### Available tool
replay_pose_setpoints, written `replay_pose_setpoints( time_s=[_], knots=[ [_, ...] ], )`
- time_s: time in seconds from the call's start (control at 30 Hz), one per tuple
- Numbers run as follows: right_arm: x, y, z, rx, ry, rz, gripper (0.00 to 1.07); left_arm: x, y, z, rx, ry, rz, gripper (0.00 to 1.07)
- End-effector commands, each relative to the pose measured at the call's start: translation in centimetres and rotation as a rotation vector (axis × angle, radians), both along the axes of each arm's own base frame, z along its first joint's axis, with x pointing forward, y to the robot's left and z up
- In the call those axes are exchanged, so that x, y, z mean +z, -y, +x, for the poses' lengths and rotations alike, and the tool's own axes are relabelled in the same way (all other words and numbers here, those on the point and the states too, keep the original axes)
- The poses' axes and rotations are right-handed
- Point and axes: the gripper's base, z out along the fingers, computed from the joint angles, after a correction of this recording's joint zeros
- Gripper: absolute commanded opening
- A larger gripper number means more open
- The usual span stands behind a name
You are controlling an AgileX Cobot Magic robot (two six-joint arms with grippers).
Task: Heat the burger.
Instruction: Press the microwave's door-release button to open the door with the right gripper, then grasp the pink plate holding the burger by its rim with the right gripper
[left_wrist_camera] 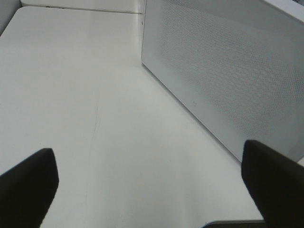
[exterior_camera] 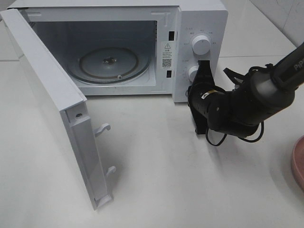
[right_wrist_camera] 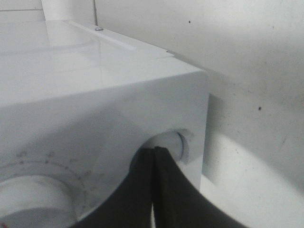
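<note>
The burger shows in none of the three views, so its place cannot be told.

The right pincer (exterior_camera: 204, 66) is pressed together with nothing between its fingers (right_wrist_camera: 142, 190). Its tips sit at the lower knob (exterior_camera: 193, 73) of the microwave (exterior_camera: 199, 14). In the wrist view they seem to touch the knob's rim, though the close angle leaves that unsure. Just above the pincer on the same panel is the upper knob (exterior_camera: 201, 45), larger and free of contact. Behind the pincer its dark arm runs off toward the right edge of the high view. Past the arm, well apart from the pincer, the rim of a pink plate (exterior_camera: 298, 161) shows on the table (exterior_camera: 166, 166).

Left of the right pincer the microwave stands with its door (exterior_camera: 52, 104) swung wide open. A glass turntable (exterior_camera: 109, 64) lies in the cavity.

The left pincer (left_wrist_camera: 152, 190) is spread wide and holds nothing. Its two dark fingers (left_wrist_camera: 28, 185) hover over bare table. The door's mesh panel (left_wrist_camera: 228, 71) stands near the pincer on one side, not touching it. This pincer is outside the high view.
</note>
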Motion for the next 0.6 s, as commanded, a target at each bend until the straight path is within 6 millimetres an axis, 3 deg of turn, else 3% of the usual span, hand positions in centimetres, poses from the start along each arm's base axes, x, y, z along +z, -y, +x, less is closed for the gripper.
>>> replay_pose_setpoints(
  time_s=[0.03,0.37,0.6],
  knots=[
    [1.3,-0.4,-0.6,0.053,0.041,-0.02,0.0,0.1,0.0,-0.1,0.0,0.027,-0.002,1.0],
    [2.0,0.6,-2.8,0.095,-0.005,-0.066,0.0,0.1,0.0,0.0,0.0,0.02,-0.003,1.0],
    [3.8,1.0,-5.6,0.267,-0.058,-0.139,0.0,0.1,0.0,0.0,0.0,0.019,-0.003,1.0]
  ],
)
